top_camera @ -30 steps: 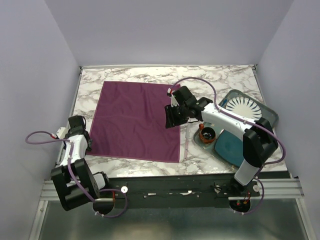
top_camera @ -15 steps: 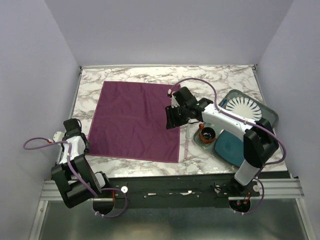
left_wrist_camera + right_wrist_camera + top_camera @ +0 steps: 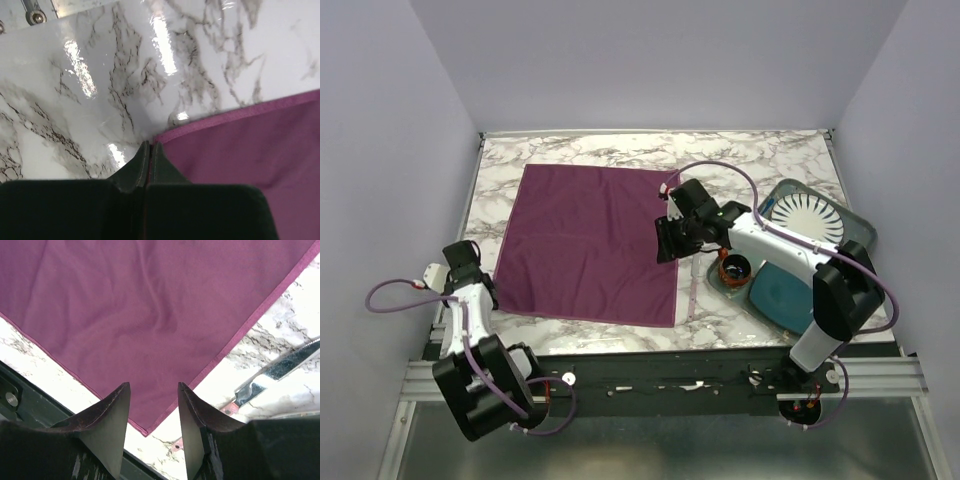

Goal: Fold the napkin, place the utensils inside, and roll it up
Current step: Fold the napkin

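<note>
At near-left corner of napkin (image 3: 590,240), left claw (image 3: 150,146) closed; right claw (image 3: 152,389) open over it.

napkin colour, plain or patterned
The napkin is plain plum purple with no pattern, and it shows best in the top external view.

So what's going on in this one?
Two robot arms are setting up to fold a napkin that lies flat on the table. The left fingers are shut right at its near left corner; whether cloth is caught between them is unclear. The right fingers hang open over the middle of its right edge. The knife lies on the table beside the napkin's right edge, untouched.
</note>
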